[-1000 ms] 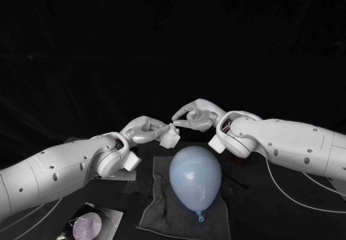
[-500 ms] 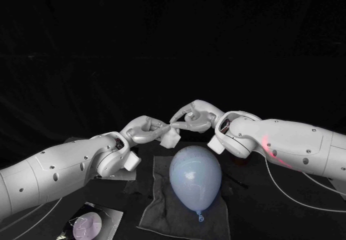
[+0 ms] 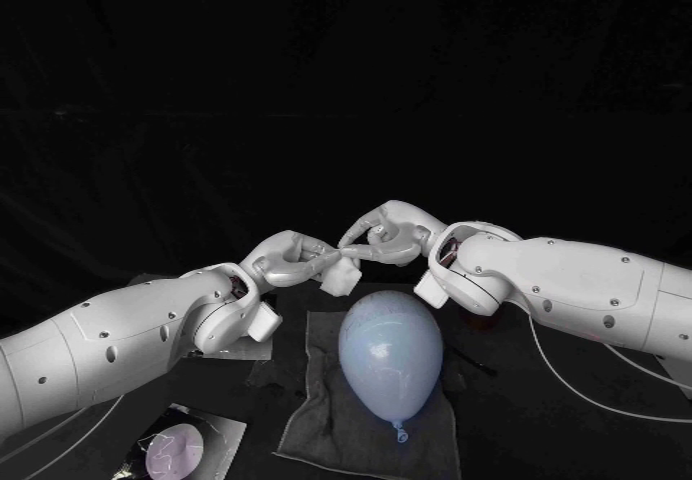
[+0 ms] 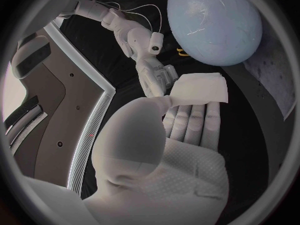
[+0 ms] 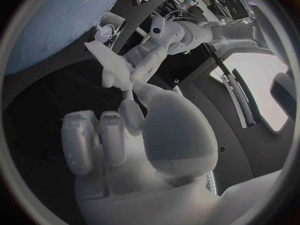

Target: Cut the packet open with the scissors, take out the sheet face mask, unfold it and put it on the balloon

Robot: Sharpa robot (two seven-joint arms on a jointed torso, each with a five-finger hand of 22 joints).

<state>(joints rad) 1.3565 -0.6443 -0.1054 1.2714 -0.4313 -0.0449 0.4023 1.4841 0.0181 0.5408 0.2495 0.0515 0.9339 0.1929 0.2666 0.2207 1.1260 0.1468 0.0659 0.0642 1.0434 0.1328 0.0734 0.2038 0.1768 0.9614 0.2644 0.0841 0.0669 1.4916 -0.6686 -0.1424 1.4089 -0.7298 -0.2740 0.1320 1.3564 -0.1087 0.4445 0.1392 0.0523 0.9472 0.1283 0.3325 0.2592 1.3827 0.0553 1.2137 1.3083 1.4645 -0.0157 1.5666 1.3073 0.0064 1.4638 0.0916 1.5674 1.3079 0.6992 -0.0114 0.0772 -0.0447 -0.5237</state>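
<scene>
- Since a second ago the right hand [image 3: 382, 232] has edged a little closer to the left hand [image 3: 296, 260], and its curled fingertips now meet the edge of the sheet face mask [image 3: 340, 272]; nothing else has shifted.
- That mask is a small white folded wad, held up off the table between the two hands, just beyond the rounded far end of the balloon [image 3: 391, 352].
- From the left wrist view, the left hand grips the wad with its thumb pressed down over it against the fingers beneath.
- From the right wrist view, the right hand pinches the mask's near corner between thumb and a fingertip, its other fingers curled in beside them.
- Both hands are nearly touching above the balloon's far end, with only the mask between them.
- Pale blue and egg-shaped, the balloon lies lengthwise with its knot pointing toward the robot.
- It rests on a grey cloth [image 3: 325, 420] spread on the black table [image 3: 577, 420].
- Well apart, at the near left corner, lies the packet [image 3: 180, 450], under the left arm.
</scene>
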